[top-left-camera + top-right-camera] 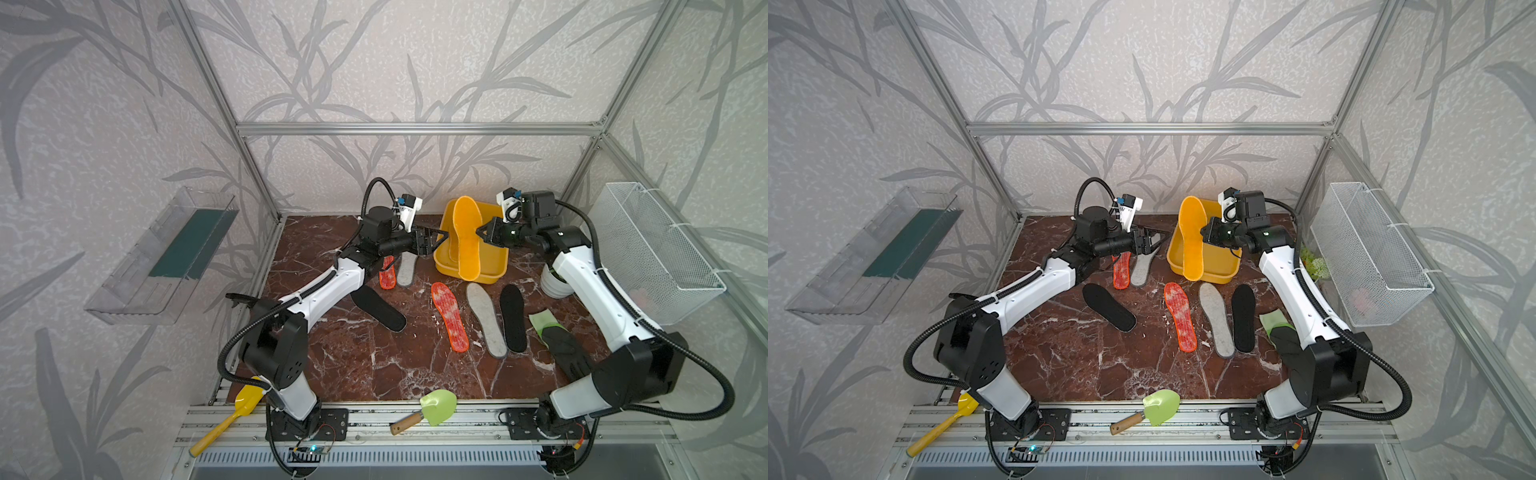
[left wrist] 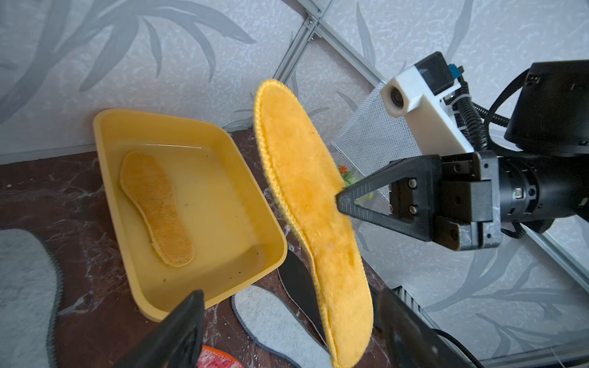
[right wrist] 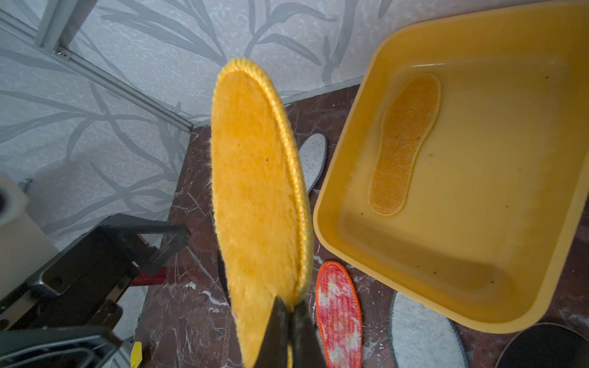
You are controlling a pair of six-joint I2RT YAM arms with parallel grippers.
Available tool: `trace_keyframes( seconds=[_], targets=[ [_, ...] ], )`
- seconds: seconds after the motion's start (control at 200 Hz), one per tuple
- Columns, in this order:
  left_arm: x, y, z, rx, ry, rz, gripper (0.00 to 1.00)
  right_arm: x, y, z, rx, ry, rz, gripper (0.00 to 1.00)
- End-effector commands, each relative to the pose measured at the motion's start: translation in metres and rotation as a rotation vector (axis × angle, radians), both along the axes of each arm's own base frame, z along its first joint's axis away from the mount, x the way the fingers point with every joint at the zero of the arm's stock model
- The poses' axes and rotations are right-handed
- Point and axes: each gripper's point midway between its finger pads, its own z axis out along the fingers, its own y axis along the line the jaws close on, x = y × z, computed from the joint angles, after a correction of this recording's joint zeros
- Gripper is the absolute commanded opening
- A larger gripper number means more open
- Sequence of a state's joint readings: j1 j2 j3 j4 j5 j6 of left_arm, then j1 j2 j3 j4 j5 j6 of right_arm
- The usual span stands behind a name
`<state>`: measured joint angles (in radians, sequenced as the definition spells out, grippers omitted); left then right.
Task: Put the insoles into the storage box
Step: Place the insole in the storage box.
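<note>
Right fingers (image 3: 276, 334) pinch the yellow insole (image 3: 255, 191) upright beside the storage box (image 3: 357, 159).

Right jaws pinching raised yellow insole (image 1: 467, 241), storage box (image 1: 494, 270) beside

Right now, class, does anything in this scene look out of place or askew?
Yes. One fluffy yellow-orange insole hangs tilted in mid-air by the shallow yellow plastic storage box. It is pinched at one long edge by the shut right gripper, while its twin lies flat inside the box.
</note>
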<state>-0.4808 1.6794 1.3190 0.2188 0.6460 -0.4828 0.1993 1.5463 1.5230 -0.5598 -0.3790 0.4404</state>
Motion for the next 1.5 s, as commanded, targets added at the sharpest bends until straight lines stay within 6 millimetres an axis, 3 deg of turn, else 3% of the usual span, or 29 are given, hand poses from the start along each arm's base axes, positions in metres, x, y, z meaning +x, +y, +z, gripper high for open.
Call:
trace_keyframes(
  seconds=[0.0, 0.115, 0.14, 0.51, 0.845, 1.495],
  targets=[
    [0.005, 0.015, 0.004, 0.023, -0.02, 0.045, 0.88, 0.022, -0.017, -0.004, -0.025, 0.011, -0.047, 0.0],
    [0.007, 0.027, -0.001, 0.089, -0.034, 0.091, 0.94, 0.045, -0.034, -0.017, -0.071, 0.032, -0.083, 0.0],
    [0.006, 0.029, -0.003, 0.1, -0.036, 0.097, 0.94, 0.053, -0.038, -0.03, -0.083, 0.059, -0.091, 0.0],
    [0.005, 0.049, -0.02, 0.153, -0.008, 0.166, 0.96, 0.116, -0.075, -0.103, -0.188, 0.198, -0.146, 0.0],
    [0.004, 0.055, -0.024, 0.167, 0.002, 0.172, 0.96, 0.138, -0.089, -0.158, -0.237, 0.299, -0.246, 0.0],
    [0.006, 0.058, -0.03, 0.173, 0.014, 0.169, 0.96, 0.158, -0.099, -0.2, -0.392, 0.376, -0.345, 0.0]
  ],
)
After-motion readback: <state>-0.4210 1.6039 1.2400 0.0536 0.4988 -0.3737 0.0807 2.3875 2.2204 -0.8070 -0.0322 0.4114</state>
